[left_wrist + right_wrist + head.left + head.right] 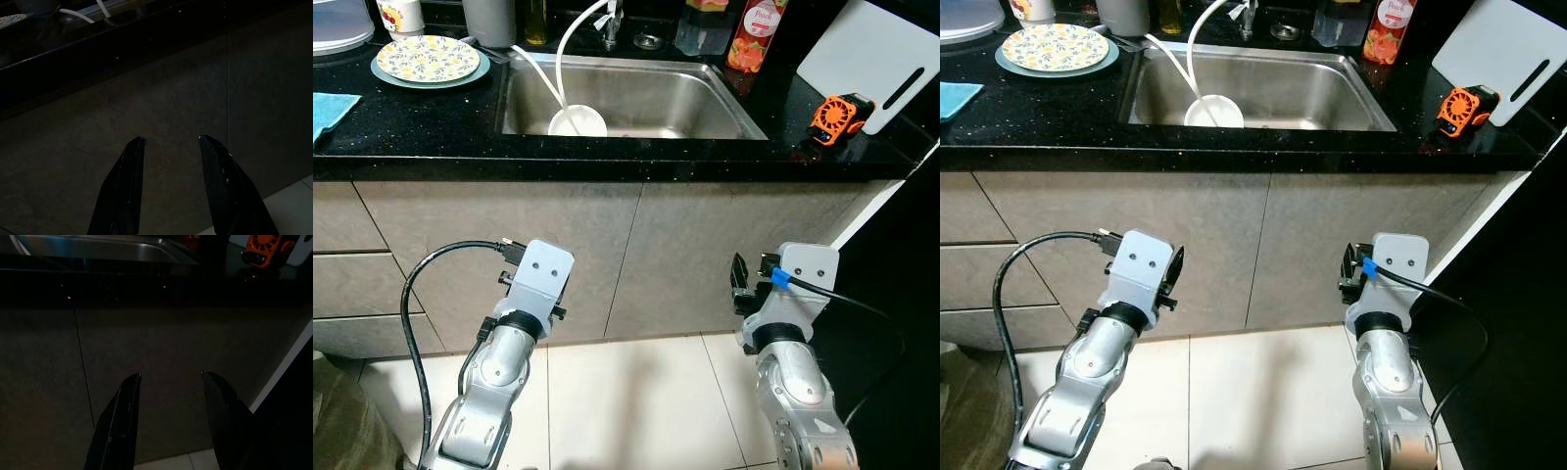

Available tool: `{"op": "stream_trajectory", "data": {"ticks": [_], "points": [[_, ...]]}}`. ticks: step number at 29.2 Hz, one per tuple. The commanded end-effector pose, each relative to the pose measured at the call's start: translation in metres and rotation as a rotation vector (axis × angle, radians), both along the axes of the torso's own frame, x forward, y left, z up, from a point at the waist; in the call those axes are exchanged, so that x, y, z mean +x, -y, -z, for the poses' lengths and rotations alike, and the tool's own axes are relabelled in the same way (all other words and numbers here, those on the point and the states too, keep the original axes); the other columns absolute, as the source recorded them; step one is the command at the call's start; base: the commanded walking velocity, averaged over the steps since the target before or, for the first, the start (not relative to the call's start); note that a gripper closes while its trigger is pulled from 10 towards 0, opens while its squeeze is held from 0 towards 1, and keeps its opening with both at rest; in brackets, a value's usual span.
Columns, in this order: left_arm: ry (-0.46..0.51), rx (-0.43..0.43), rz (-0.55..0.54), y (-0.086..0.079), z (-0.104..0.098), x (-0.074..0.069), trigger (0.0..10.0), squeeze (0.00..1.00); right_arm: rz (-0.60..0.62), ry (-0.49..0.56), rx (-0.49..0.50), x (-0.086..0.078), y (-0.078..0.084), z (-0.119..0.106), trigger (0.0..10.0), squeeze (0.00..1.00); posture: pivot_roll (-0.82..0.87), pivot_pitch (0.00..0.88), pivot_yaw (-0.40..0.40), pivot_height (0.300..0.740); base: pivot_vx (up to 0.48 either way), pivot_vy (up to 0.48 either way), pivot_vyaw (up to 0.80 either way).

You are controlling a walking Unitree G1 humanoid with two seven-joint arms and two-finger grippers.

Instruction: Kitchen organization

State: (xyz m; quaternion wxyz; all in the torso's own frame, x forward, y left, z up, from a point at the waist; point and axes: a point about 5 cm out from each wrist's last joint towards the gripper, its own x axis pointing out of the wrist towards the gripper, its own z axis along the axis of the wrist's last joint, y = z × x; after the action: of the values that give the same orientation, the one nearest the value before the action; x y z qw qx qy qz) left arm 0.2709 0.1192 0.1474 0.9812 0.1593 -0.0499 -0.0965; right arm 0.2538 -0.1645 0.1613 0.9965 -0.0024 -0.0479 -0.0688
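Note:
A steel sink (636,70) is set in the black countertop (411,132), with a white bowl (578,121) lying in it under a white hose. A flowered plate (428,58) rests on a teal plate at the back left. Both arms are held low in front of the grey cabinet doors (695,245), below the counter edge. My left gripper (170,140) is open, with nothing between its fingers. My right gripper (170,376) is open too and points at the cabinet under the sink's right end.
An orange handheld gadget (837,115) lies on the counter at the right beside a white cutting board (871,54). A red juice bottle (756,37) stands behind the sink. A blue cloth (328,110) lies far left. Drawers (352,284) are at the left, pale floor tiles (636,392) below.

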Motion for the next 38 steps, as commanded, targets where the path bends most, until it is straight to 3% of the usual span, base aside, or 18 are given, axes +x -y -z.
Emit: {"op": "stream_trajectory", "data": {"ticks": [1,5,38], "points": [[-0.013,0.010,0.006,0.0012,0.0044,-0.0022,10.0,0.00,0.005,-0.007,0.000,-0.0016,0.0033,0.0029,10.0,0.00,0.17,0.044,-0.088,0.740,0.000,0.000,0.00],[-0.008,0.018,0.004,0.0014,0.0040,-0.0022,10.0,0.00,-0.009,0.012,-0.013,0.0011,-0.0022,-0.0018,10.0,0.00,0.18,0.048,-0.085,0.740,0.000,0.000,0.00],[-0.018,0.018,0.005,-0.0016,0.0032,0.0022,10.0,0.00,0.006,0.008,0.006,0.0033,-0.0009,-0.0010,10.0,0.00,0.19,0.060,-0.080,0.740,0.000,0.000,0.00]]}}
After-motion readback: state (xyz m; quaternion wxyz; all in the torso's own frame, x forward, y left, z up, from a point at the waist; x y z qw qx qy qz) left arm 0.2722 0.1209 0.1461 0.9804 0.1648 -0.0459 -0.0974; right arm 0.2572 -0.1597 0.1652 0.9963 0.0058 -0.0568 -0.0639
